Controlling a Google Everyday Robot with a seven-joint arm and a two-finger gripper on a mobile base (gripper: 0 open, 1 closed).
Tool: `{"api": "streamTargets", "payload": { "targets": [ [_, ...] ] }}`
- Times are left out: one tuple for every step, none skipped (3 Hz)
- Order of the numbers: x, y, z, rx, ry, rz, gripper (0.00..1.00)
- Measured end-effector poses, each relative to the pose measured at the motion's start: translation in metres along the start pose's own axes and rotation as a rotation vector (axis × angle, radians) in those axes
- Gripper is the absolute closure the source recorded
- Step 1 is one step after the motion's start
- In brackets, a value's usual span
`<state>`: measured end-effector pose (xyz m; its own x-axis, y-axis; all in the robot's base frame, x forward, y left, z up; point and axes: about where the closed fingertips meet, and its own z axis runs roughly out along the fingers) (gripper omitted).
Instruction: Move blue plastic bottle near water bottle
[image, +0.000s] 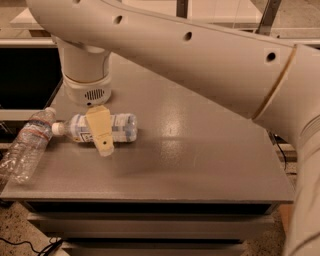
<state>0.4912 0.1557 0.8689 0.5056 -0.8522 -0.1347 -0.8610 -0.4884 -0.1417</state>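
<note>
The blue plastic bottle (120, 128) lies on its side on the grey table (200, 160) at the left, with its white cap pointing left. The water bottle (27, 147) lies just left of it at the table's left edge, its cap almost touching the blue bottle's cap. My gripper (102, 132) hangs over the middle of the blue bottle and straddles it. Its tan near finger (102, 135) crosses in front of the label, and its tip reaches past the bottle's near side. The far finger is hidden behind the bottle. The jaws look open.
My large white arm (200, 55) spans the top of the view, from the right down to the wrist (87, 85). The table's front edge runs along the bottom, with a drop to the floor on the left, under the water bottle's base.
</note>
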Motion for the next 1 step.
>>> {"api": "streamTargets", "payload": {
  "targets": [
    [-0.0003,-0.0001,0.0002,0.000,-0.003,-0.002,0.00]
  ]
}}
